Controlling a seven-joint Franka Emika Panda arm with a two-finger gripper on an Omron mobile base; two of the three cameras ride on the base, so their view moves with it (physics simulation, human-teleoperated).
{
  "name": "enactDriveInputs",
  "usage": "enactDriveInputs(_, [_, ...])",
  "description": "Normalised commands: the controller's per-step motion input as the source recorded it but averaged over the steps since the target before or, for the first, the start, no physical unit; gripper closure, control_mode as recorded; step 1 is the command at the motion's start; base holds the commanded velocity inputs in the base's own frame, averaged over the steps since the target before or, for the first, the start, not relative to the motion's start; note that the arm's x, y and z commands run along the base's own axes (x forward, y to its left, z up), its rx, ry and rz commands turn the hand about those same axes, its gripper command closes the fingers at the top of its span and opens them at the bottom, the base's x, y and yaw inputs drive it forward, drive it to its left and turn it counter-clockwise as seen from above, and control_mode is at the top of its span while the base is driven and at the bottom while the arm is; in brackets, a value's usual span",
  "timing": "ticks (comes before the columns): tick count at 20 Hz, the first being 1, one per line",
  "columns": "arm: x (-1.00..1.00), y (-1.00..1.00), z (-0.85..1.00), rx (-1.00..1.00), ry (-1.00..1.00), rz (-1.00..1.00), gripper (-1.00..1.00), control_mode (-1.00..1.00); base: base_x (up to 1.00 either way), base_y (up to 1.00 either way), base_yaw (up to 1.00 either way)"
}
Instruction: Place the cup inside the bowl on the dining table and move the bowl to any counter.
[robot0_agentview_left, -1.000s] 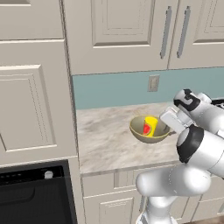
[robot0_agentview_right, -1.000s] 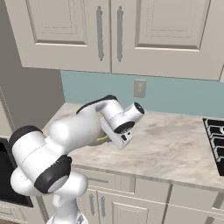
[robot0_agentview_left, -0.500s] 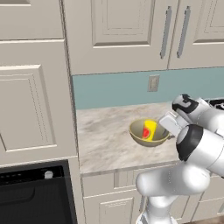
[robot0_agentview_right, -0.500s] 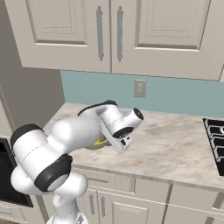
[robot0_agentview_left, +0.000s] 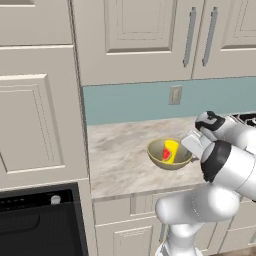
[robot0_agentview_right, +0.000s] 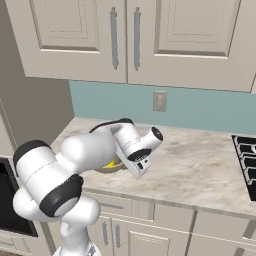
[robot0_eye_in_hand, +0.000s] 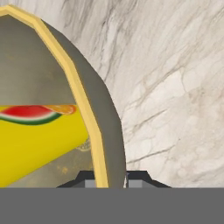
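Note:
The olive-tan bowl (robot0_agentview_left: 161, 161) rests low on the beige marbled counter (robot0_agentview_left: 117, 160), toward its right half. The yellow cup (robot0_agentview_left: 170, 150) with a red patch lies tilted inside it. My gripper (robot0_agentview_left: 191, 148) is at the bowl's right rim, shut on it. In the hand view the two dark fingertips (robot0_eye_in_hand: 136, 176) stand on either side of the bowl's (robot0_eye_in_hand: 110, 131) yellow-edged rim, with the cup (robot0_eye_in_hand: 39, 142) lying inside at the left. From the right base view my arm hides most of the bowl (robot0_agentview_right: 111, 165). The dining table is out of view.
A teal wall with an outlet (robot0_agentview_left: 175, 94) backs the counter, under cream upper cabinets (robot0_agentview_left: 150, 35). A tall cabinet (robot0_agentview_left: 35, 125) bounds the counter's left end, above a dark appliance (robot0_agentview_left: 35, 225). A stove grate (robot0_agentview_right: 247, 150) lies at the far right. Bare counter (robot0_agentview_right: 205, 170) spreads right of the bowl.
The hand has come down a little with the bowl, which now sits lower at the counter. The cup stays inside the bowl and the grip is unchanged.

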Motion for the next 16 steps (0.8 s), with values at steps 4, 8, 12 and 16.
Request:
enactDriveInputs(4, [0.07, 0.00, -0.09, 0.00, 0.00, -0.01, 1.00, -1.00, 0.00, 0.00, 0.00])
enactDriveInputs(8, [0.09, 0.00, -0.08, 0.00, 0.00, -0.01, 1.00, -1.00, 0.00, 0.00, 0.00])
enactDriveInputs(12, [0.08, 0.00, -0.09, 0.00, 0.00, -0.01, 1.00, -1.00, 0.00, 0.00, 0.00])
enactDriveInputs(16, [0.12, 0.00, -0.09, 0.00, 0.00, -0.01, 1.00, -1.00, 0.00, 0.00, 0.00])
